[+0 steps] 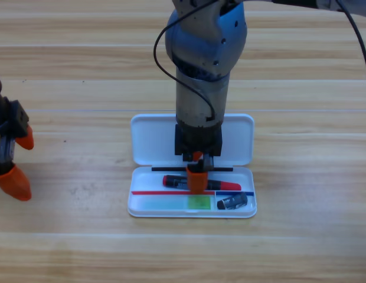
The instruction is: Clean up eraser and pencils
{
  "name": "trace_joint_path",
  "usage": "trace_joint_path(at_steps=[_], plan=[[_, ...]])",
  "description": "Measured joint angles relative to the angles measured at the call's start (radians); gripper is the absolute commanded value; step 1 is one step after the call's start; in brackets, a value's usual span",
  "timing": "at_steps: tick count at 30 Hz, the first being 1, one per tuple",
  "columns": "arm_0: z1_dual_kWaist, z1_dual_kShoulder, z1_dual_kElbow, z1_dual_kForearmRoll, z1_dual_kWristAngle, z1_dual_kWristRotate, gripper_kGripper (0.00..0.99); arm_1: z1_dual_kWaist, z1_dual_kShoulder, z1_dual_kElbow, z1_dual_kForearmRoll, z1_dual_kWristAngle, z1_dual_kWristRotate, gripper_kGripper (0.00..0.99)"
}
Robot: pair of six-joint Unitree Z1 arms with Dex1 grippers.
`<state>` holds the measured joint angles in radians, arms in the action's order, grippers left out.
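Observation:
The white case (pixel 149 141) lies open at the table's middle, lid to the rear and tray (pixel 133 206) to the front. In the tray's upper slot lies the black marker with red ends (pixel 228 186). Below it lies the pale-green stick (pixel 162 203), its bright green end (pixel 199 203) towards the middle. The black eraser (pixel 232 202) rests in the small lower-right compartment. My right gripper (pixel 196 175) points straight down over the marker's middle, and its orange jaw hides that part of the barrel. My left gripper (pixel 18 160) waits open at the picture's left edge.
The right arm's thick grey body (pixel 203 65) stands over the case's lid and hides part of it. A black cable (pixel 360 41) runs down the upper right. Bare wooden table (pixel 301 253) surrounds the case.

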<state>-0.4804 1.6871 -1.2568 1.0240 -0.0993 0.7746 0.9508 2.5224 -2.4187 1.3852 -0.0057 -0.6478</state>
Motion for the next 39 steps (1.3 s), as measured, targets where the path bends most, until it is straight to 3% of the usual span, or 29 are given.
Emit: trace_joint_path(at_steps=[9, 16, 19, 20, 23, 25, 28, 31, 39], plan=[[0.0, 0.0, -0.001, -0.014, 0.0, -0.002, 0.98, 0.0, -0.016, 0.017, 0.008, 0.012, 0.03, 0.946], [0.009, 0.002, -0.126, -0.017, -0.004, -0.003, 0.825, 0.009, -0.239, 0.2, 0.003, 0.194, 0.065, 0.99], [0.031, 0.021, -0.201, -0.018, -0.037, -0.003, 0.635, 0.016, -0.436, 0.349, -0.079, 0.273, 0.129, 0.99], [0.042, 0.033, -0.222, -0.019, -0.051, -0.003, 0.515, 0.018, -0.509, 0.422, -0.137, 0.292, 0.148, 0.99], [0.076, 0.082, -0.279, -0.033, -0.108, 0.009, 0.0, 0.023, -0.751, 0.647, -0.326, 0.303, 0.208, 0.99], [0.1, 0.129, -0.32, -0.055, -0.165, 0.051, 0.0, 0.025, -0.887, 0.781, -0.434, 0.303, 0.238, 0.99], [0.136, 0.183, -0.339, -0.144, -0.283, 0.063, 0.0, 0.025, -1.023, 0.87, -0.495, 0.303, 0.249, 0.99], [0.177, 0.223, -0.341, -0.191, -0.36, 0.024, 0.0, 0.026, -1.062, 0.89, -0.503, 0.32, 0.261, 0.99], [0.245, 0.361, -0.358, -0.219, -0.437, 0.041, 0.0, 0.026, -1.026, 0.903, -0.504, 0.379, 0.263, 0.99]])
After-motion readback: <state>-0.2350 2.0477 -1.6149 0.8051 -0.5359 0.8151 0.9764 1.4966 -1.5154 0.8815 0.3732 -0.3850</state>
